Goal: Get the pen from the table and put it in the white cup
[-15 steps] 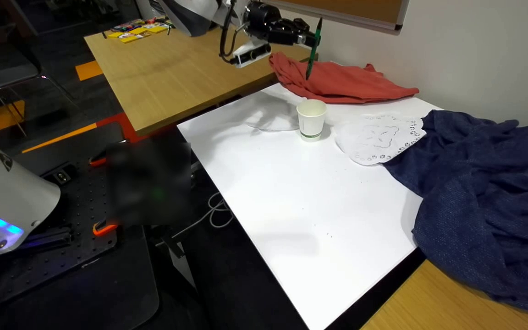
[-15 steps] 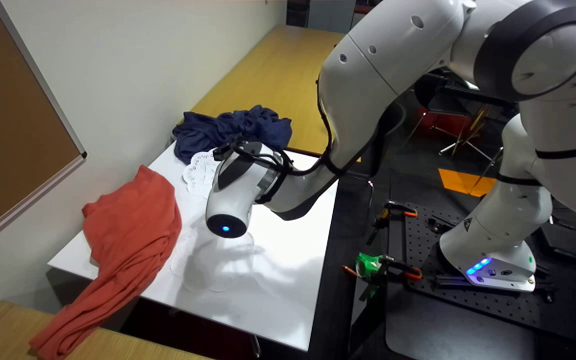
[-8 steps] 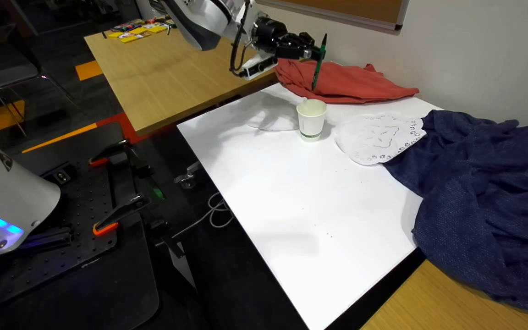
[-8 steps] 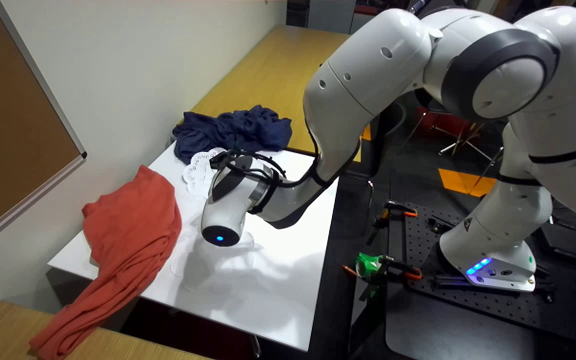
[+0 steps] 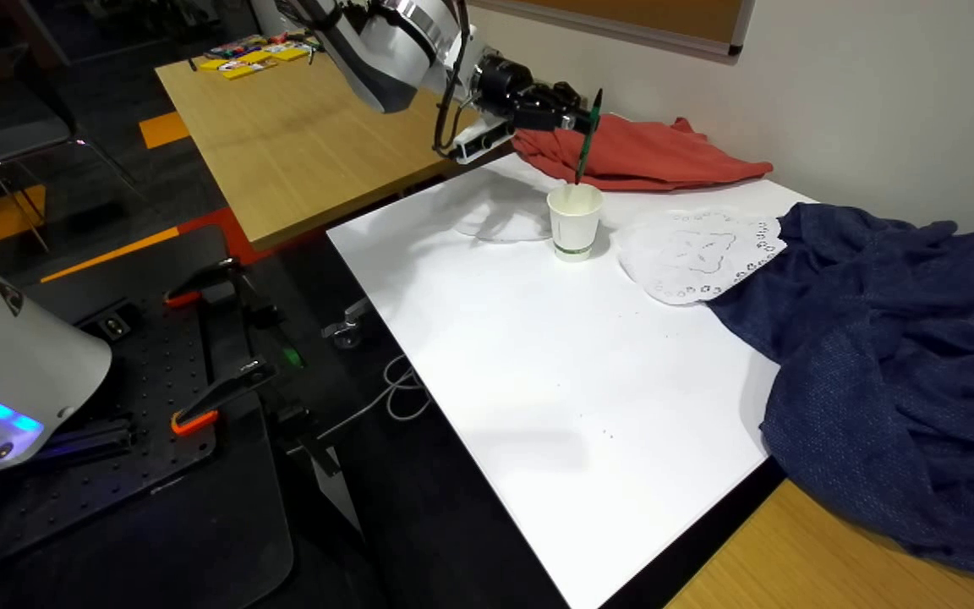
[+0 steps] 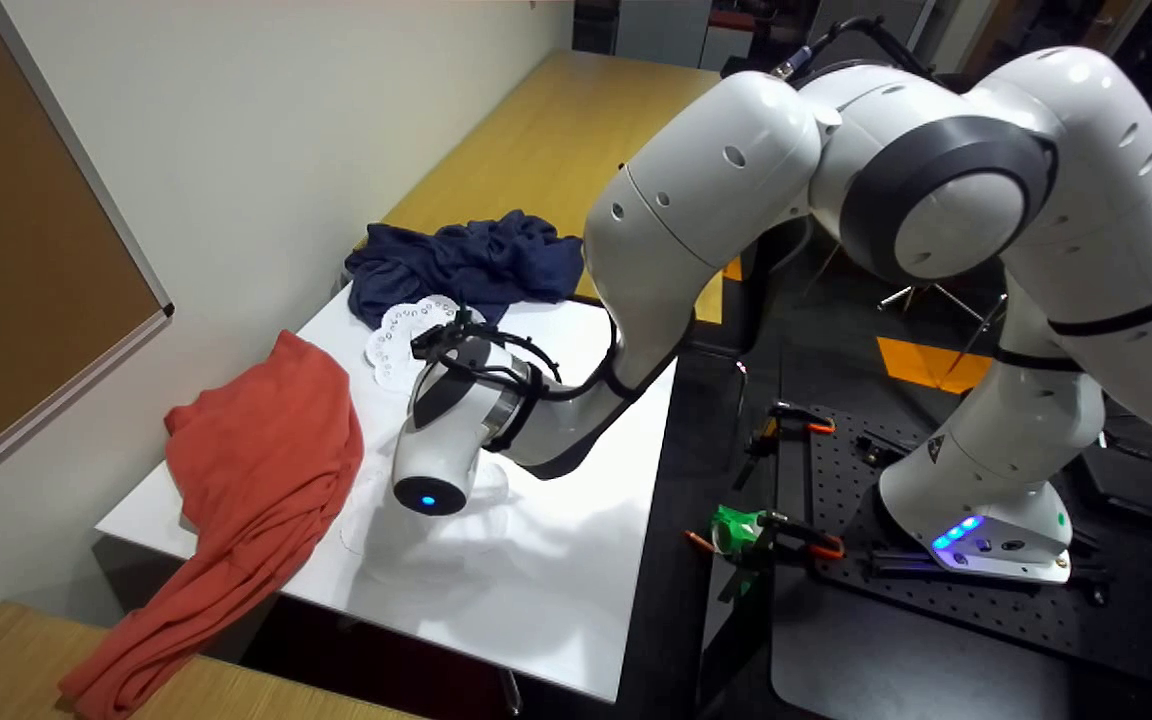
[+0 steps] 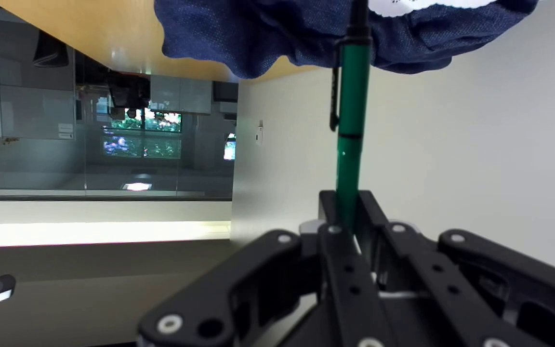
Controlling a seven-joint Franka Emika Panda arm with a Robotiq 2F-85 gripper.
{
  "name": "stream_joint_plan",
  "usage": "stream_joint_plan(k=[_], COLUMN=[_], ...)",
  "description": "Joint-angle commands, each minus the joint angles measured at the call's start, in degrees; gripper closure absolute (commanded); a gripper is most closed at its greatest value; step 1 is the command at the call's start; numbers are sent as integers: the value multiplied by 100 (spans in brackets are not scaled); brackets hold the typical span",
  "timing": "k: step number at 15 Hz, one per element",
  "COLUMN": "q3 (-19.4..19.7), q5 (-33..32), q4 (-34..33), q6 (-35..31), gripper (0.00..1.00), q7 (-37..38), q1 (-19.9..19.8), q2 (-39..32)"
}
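Observation:
My gripper [image 5: 592, 123] is shut on the green pen [image 5: 586, 152], which hangs nearly upright and slightly tilted. In the wrist view, the gripper [image 7: 347, 205] pinches the pen [image 7: 353, 91] between both fingers. The white cup [image 5: 574, 222] stands upright on the white table [image 5: 529, 364], below the gripper. The pen's lower tip appears at the cup's far rim in that exterior view; I cannot tell if it is over the opening or behind it. In the exterior view where the table [image 6: 546, 610] also shows, the arm hides the cup.
A red cloth [image 5: 648, 156] lies behind the cup by the wall. A white patterned doily [image 5: 681, 262] and a dark blue cloth [image 5: 893, 364] lie to the cup's right. A thin white round piece [image 5: 504, 216] lies left of it. A wooden table [image 5: 309, 135] adjoins.
My gripper has come down with the pen and shifted slightly right in an exterior view. The pen's lower tip has dropped from well above the cup to its rim. The cup has not moved.

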State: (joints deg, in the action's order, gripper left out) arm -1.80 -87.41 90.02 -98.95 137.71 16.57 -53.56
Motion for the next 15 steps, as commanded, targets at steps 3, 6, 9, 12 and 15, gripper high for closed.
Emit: stream_joint_plan(k=[3,6,9,12,15], q3=[-86,-80,-77,-75,-77], q5=[-39,-14,0,24,56], q4=[-541,-714,-861,-1012,-1147], q6=[132,127,121,129,153], gripper=[97,97,97,97,97], q7=[-88,-130,-164,-213,-270], q1=[-64,-58,-47,-34,-18], q2=[-507,-719,-899,-1069,-1214])
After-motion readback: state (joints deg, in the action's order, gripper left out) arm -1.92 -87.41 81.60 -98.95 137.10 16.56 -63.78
